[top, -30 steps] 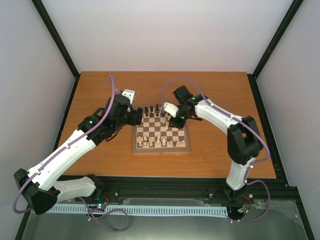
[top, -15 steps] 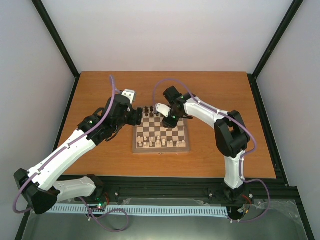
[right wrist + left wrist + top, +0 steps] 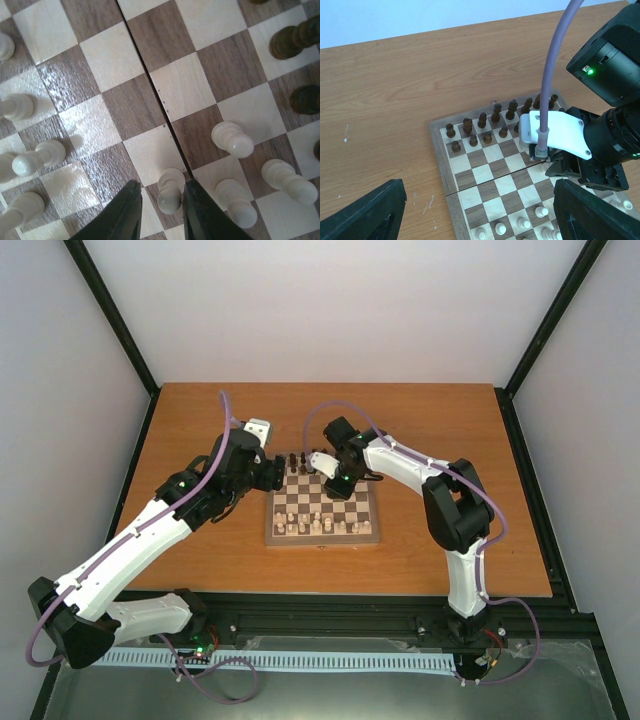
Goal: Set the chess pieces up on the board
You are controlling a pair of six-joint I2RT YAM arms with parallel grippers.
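The cream pawn (image 3: 170, 190) I'm working on stands upright near the board's centre seam, on the edge of a dark square. The right gripper (image 3: 162, 183) is low over it, with one dark finger on each side of the pawn. On the right the finger looks to be touching it, and on the left I see a thin slice of board between finger and pawn. I cannot tell from my screens whether the grip is made.

Three more cream pieces (image 3: 232, 140) stand just to that pawn's right on neighbouring squares. Others are grouped along the left side of the right wrist view, some leaning out of line with their squares.

The board (image 3: 482, 173) lies flat near the middle of the wooden table (image 3: 430, 420), with its brown frame partly hidden by the arms in the top view. The dark pieces (image 3: 482, 120) fill the two rows along the far edge. The back row looks complete, but the right arm's white wrist mount partly hides the second row. A purple cable (image 3: 555, 75) rises from that mount.

The left gripper (image 3: 477, 187) hangs by the board's far-left corner. Its jaws are spread wide and there is nothing between them, only board and table beneath.
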